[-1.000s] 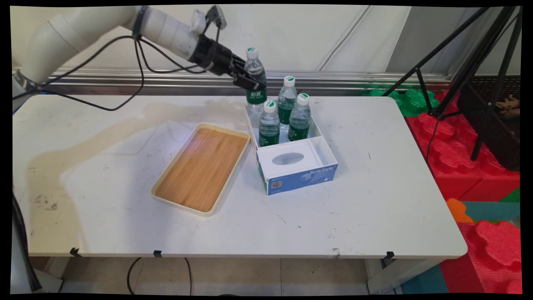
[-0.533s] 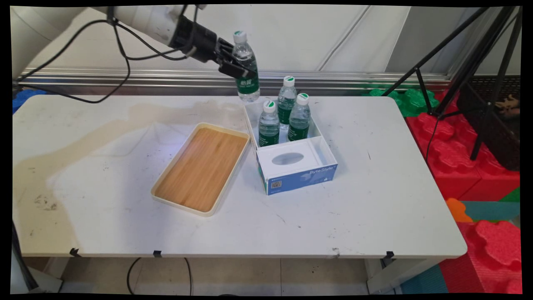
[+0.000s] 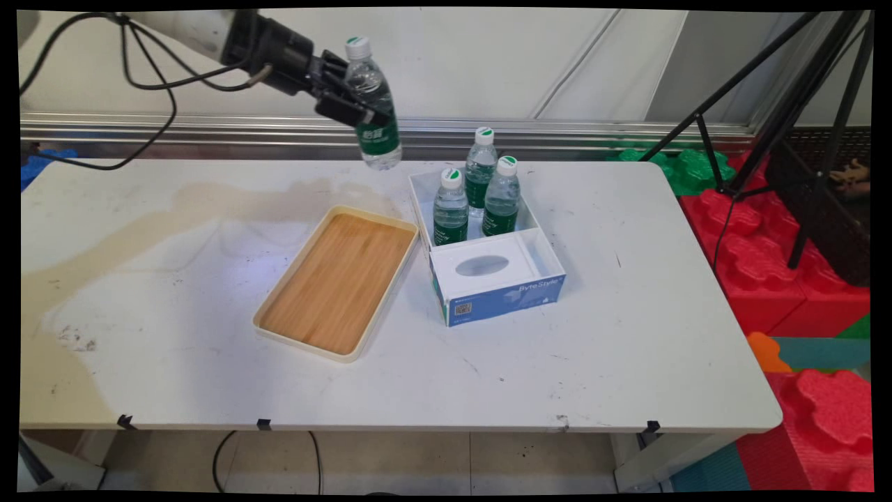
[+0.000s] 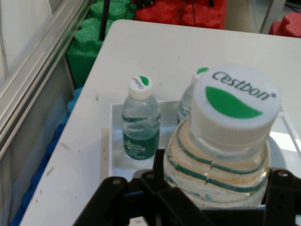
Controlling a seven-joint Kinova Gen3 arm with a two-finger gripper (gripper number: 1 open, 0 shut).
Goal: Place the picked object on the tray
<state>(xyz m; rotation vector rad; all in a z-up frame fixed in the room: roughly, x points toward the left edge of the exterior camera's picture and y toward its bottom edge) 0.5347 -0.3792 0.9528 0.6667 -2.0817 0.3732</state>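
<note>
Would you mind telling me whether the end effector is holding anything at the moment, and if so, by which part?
Yes: the end effector holds a water bottle by the middle of its body, just above the green label, clear of the table.

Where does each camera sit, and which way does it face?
Main view: fixed above the table's near side, facing the far wall; shows tray, box, the arm's end and pincer with a bottle.
Hand view: on the hand, looking along the pincer past the held bottle's cap to the box; black linkage shows.
Shared: held bottle, box, its bottles.
</note>
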